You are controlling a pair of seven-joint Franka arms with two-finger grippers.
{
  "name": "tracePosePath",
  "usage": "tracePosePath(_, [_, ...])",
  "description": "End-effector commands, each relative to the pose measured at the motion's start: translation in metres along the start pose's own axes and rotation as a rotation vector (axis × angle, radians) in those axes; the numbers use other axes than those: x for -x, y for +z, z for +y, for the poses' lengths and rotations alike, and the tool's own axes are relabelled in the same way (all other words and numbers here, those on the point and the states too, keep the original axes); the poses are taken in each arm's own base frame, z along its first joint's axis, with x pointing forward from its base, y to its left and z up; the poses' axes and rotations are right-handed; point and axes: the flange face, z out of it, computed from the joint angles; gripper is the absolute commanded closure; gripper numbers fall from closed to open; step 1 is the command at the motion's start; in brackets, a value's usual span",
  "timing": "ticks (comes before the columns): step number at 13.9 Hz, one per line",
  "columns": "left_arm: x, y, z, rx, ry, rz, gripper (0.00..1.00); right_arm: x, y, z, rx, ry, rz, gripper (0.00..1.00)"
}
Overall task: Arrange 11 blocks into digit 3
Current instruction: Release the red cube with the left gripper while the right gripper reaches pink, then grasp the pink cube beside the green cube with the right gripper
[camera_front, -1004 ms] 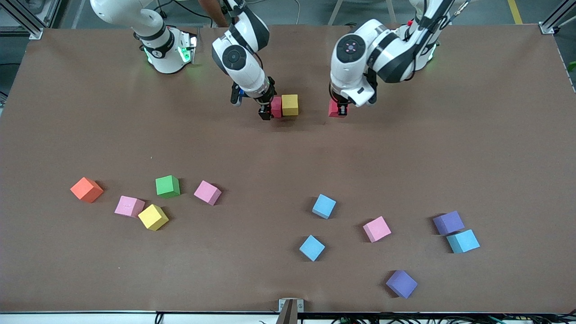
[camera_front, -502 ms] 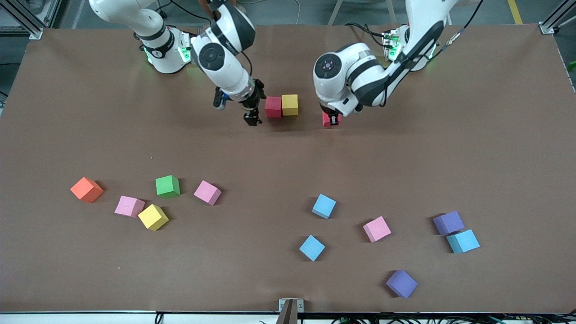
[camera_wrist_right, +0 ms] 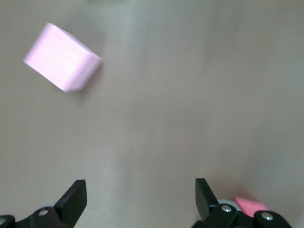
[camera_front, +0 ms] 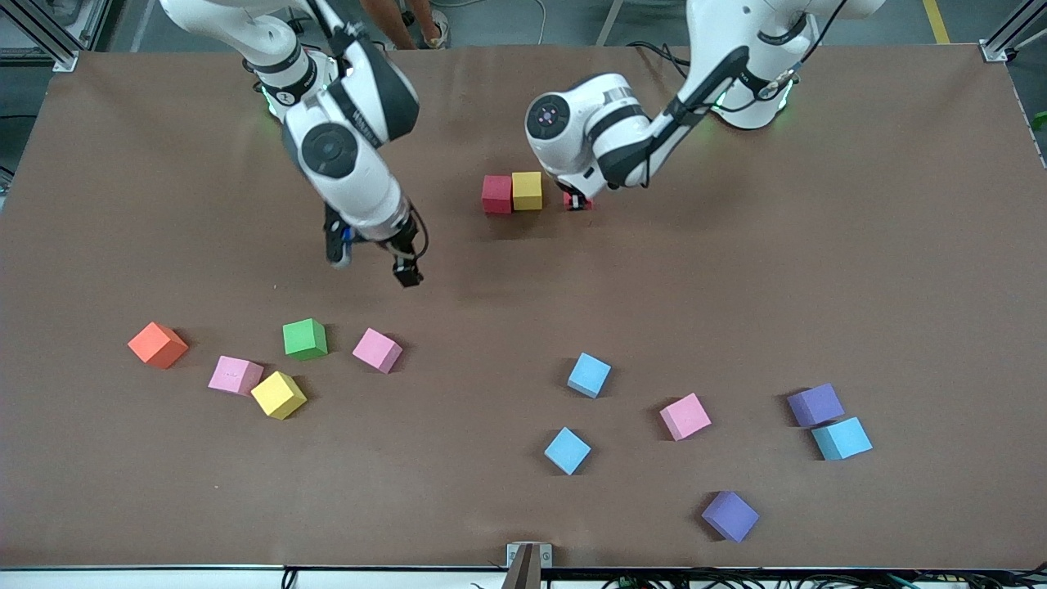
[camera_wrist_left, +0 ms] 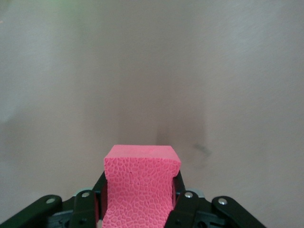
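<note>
Beside yellow block (camera_front: 527,190): left gripper (camera_front: 577,201) clamps a red block (camera_wrist_left: 140,186), mostly hidden under the wrist.
Right gripper (camera_front: 406,272): spread wide, empty, above bare table (camera_front: 900,245), near pink block (camera_front: 377,350).

Site: robot lab or test workshop | Evidence: brown-covered table (camera_front: 900,245) with two white arms mounted on it | aluminium frame posts (camera_front: 1010,33) at corners | cables (camera_front: 736,579) along the near edge | grey floor with yellow line (camera_front: 936,20) | loose foam blocks (camera_front: 304,339)
</note>
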Motion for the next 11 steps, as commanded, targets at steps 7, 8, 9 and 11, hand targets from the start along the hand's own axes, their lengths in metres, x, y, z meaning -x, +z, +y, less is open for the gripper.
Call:
tracePosePath(7, [0.003,-0.006,-0.02,0.103,-0.185,0.039,0.86,-0.109,0.029,-0.086,-0.007,-0.438,0.068,0.0])
tracePosePath(8, [0.005,-0.005,-0.015,0.124,-0.207,0.022,0.86,-0.108,0.029,-0.088,-0.009,-0.452,0.069,0.0])
tracePosePath(9, [0.008,-0.002,-0.015,0.131,-0.209,0.01,0.86,-0.106,0.034,-0.091,-0.005,-0.482,0.067,0.0])
tracePosePath(11, [0.014,0.003,-0.014,0.139,-0.22,-0.004,0.86,-0.115,0.049,-0.103,0.004,-0.559,0.07,0.0])
